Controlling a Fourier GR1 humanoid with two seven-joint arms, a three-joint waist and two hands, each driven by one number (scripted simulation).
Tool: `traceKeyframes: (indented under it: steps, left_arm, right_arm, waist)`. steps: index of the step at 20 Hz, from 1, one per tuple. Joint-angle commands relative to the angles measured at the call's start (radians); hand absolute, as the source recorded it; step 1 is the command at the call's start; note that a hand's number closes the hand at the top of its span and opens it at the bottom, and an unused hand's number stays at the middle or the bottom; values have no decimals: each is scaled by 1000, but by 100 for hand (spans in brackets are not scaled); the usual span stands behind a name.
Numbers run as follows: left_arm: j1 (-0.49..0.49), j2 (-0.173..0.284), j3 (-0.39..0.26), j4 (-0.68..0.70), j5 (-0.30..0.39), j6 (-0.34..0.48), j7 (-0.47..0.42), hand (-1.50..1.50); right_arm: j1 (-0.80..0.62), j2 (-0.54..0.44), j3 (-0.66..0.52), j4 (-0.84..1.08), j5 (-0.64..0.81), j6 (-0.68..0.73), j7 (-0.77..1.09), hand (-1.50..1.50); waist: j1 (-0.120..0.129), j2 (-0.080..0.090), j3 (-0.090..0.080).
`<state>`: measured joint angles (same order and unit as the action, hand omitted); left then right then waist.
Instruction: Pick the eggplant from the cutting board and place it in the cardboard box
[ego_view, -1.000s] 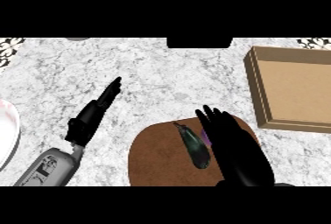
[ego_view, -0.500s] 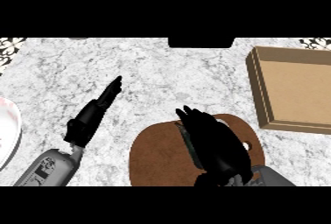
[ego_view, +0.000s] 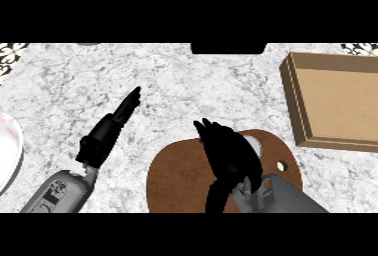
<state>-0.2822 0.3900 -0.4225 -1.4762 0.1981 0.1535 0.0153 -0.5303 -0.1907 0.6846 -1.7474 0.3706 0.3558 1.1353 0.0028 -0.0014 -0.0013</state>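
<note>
Marble bench: right hand covers the cutting board, hiding the eggplant; finger closure indeterminable. Cardboard box lies far-right.

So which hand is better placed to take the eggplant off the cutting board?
The right hand. It is over the cutting board, covering the spot where the eggplant would lie, and the cardboard box is on its side. The left hand rests open over bare counter, away from the board.
</note>
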Motion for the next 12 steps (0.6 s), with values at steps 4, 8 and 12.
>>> traceKeyframes:
  steps: [4, 8, 12]
  left_arm:
    - [8, 20, 30, -40, -7, -24, 35, 0]
    - [-5, -38, 42, 26, -27, -29, 9, 0]
    - [31, -68, 23, -62, -71, -12, 73, 0]
  right_arm:
    - [14, 73, 26, 99, 44, 48, 184, -150]
    - [43, 85, 8, 124, 109, 22, 111, -150]
    - [45, 71, -47, 144, 154, 52, 24, -150]
  waist:
    - [1, -2, 1]
    - [-6, 1, 1]
    - [-1, 0, 1]
